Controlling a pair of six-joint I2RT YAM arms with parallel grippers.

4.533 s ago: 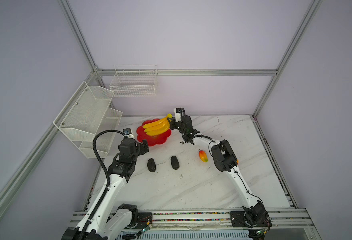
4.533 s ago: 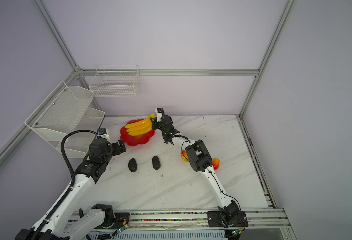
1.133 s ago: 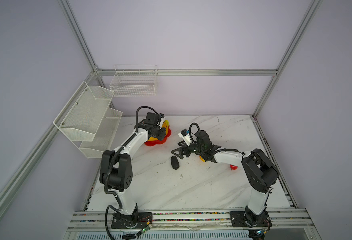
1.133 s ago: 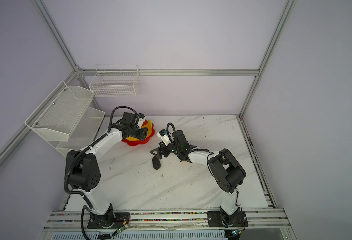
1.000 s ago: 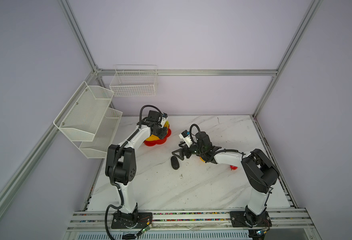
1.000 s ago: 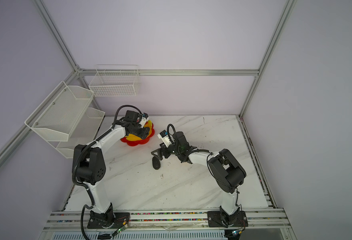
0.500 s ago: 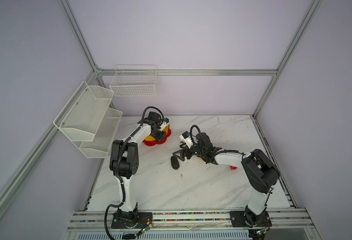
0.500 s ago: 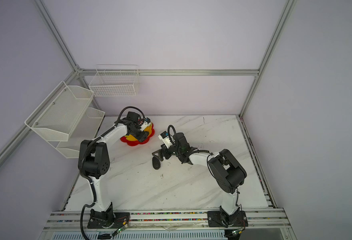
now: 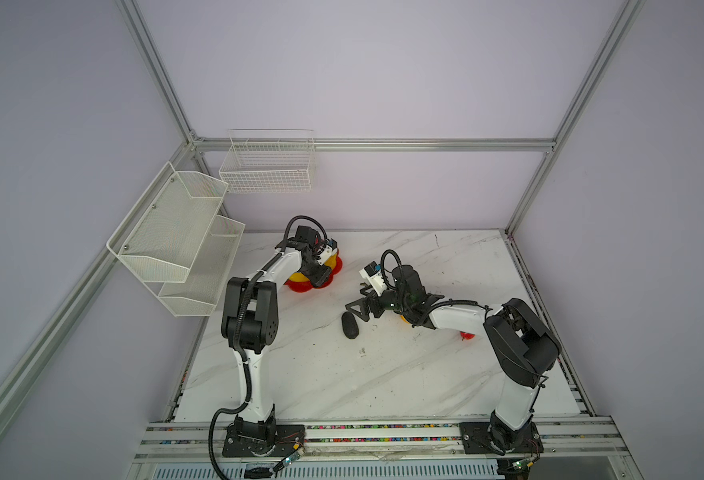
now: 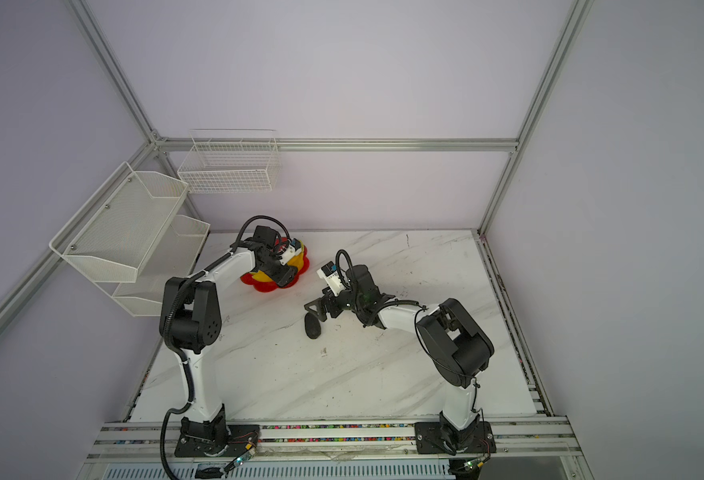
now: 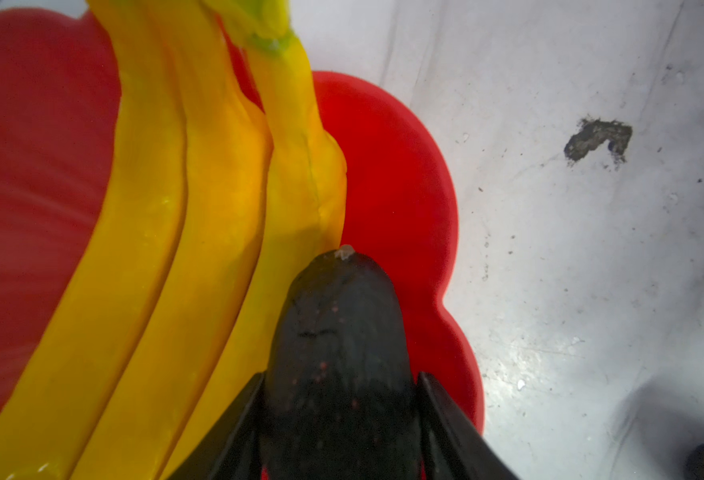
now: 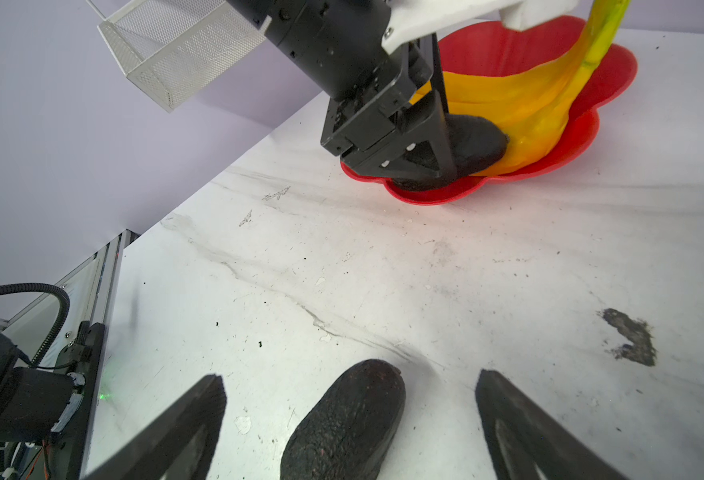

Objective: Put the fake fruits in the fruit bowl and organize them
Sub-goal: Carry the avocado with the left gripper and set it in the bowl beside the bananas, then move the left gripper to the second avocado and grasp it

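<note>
1. The left jaws sit low in the red fruit bowl [image 11: 404, 174], one on each flank of a dark oval [image 11: 337, 316]. I cannot tell whether they pinch it or merely lie against it.
2. That oval lies inside the bowl, its tip against the banana bunch [image 11: 217, 187], which also rests there.
3. The right jaws are spread wide, held well above the worktop [image 12: 425, 270] and the second dark oval [image 12: 346, 424] without touching it.
4. This second oval lies on the worktop, well apart from the bowl.
5. A red mango-shaped piece [image 9: 467, 335] peeks out beside the right arm.

White marble tabletop [image 9: 342, 374], wire basket [image 9: 269, 166], two-tier mesh shelf [image 9: 175, 232]
</note>
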